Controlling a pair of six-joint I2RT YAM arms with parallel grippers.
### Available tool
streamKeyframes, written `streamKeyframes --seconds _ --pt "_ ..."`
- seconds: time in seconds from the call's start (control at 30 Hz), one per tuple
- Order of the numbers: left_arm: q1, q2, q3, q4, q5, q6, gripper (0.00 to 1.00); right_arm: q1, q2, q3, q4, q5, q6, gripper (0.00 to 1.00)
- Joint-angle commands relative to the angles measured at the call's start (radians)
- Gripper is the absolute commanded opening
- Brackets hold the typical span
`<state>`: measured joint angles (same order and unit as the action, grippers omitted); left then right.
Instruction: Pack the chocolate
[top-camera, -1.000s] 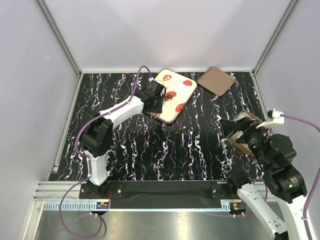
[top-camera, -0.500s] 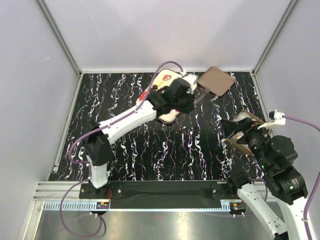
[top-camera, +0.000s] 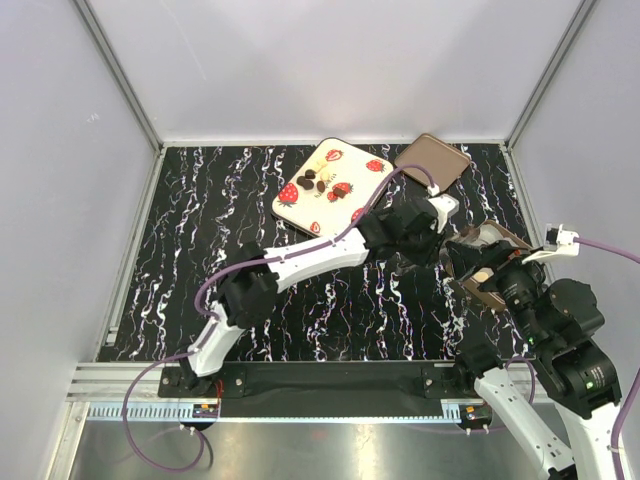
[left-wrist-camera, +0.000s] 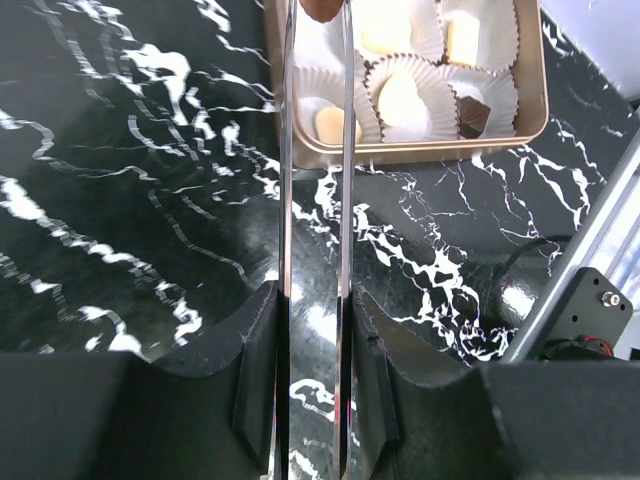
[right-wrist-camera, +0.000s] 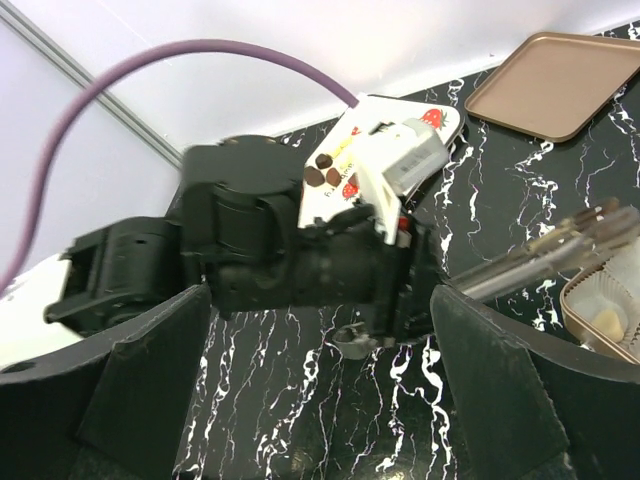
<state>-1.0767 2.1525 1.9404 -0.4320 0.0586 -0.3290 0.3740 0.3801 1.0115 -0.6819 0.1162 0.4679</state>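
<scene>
We see the left gripper (left-wrist-camera: 318, 6) reaching over the box (left-wrist-camera: 430, 152). Its long blades run near parallel with a narrow gap and pinch one brown piece (left-wrist-camera: 322, 10) at the tips. That piece is cut off by the frame edge, so we can't call its long axis or heading. In the box's paper cups we count a few cream candies (left-wrist-camera: 332, 124) and one dark one (left-wrist-camera: 474, 116), lying flat. The rest of the chocolates (top-camera: 313, 180) sit in a loose dark clump mid-tray (top-camera: 305, 212), well apart from the box (no clear axis to the clump). The right gripper (right-wrist-camera: 320, 290) sits beside the box, jaws spread wide, and we see nothing between them.
</scene>
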Motion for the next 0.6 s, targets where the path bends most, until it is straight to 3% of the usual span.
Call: streamKeyframes --seconds 0.0,0.57 --pt "-0.008 0.020 0.072 0.108 0.033 0.022 0.30 -0.001 -0.010 0.035 0.002 0.028 -0.008 0.99" --pt "-0.015 0.161 0.118 0.157 0.041 0.039 0.36 -0.001 0.002 0.039 -0.002 0.043 -0.035 0.99"
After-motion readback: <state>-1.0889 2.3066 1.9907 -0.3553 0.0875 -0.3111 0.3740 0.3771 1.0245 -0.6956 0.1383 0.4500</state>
